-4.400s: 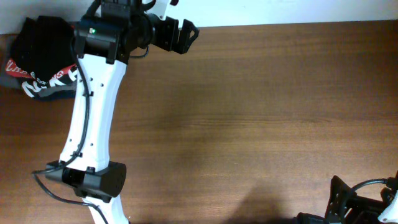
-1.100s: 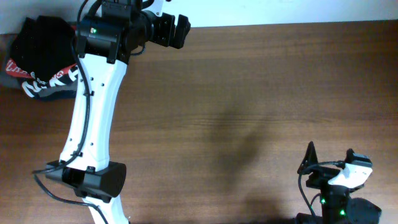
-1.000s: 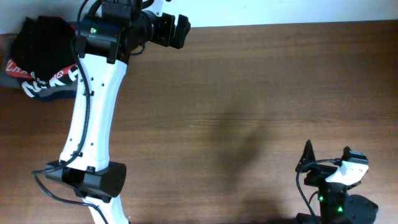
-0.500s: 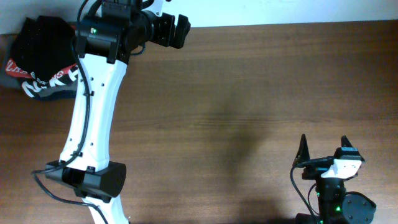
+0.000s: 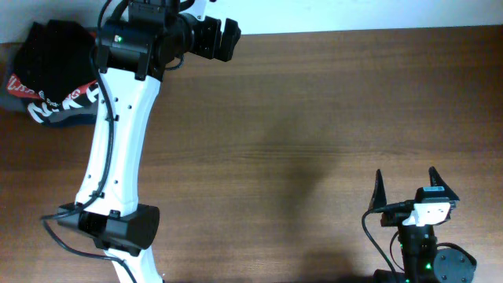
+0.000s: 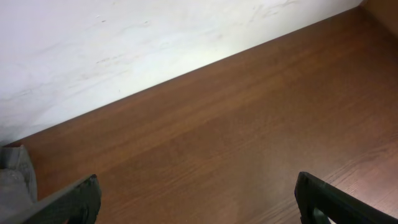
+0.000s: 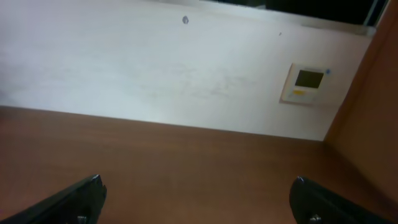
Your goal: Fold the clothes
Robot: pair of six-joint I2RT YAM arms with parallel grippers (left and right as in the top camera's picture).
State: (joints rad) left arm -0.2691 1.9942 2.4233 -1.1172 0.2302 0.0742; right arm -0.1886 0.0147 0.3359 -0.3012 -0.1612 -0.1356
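The left claw (image 5: 226, 39) is held released at the desk's (image 5: 314, 118) far edge, left of the middle. In the left wrist view its two dark fingers (image 6: 68, 200) are seen spread wide, with nothing but bare wood between them. It is pointed along the desk's far edge, where a white wall (image 6: 155, 37) is met. A strip of grey cloth is caught at the left border of that view.

The right claw (image 5: 407, 189) is held released as well, near the desk's front right corner. Its two pointed fingers (image 5: 378, 191) are set well apart and nothing is gripped. In the right wrist view only wood and a pale wall are seen ahead, and a small square panel (image 7: 301, 84) is fixed to that wall.

The black garment (image 5: 59, 47) is found bunched at the desk's far left corner, unfolded and untouched by either claw. It is piled over a red shirt (image 5: 23, 85) with white lettering, and a grey garment (image 5: 16, 102) is tucked under both. The pile's right side is covered by the white left arm (image 5: 118, 149), which is stretched from the desk's front edge to its far edge.
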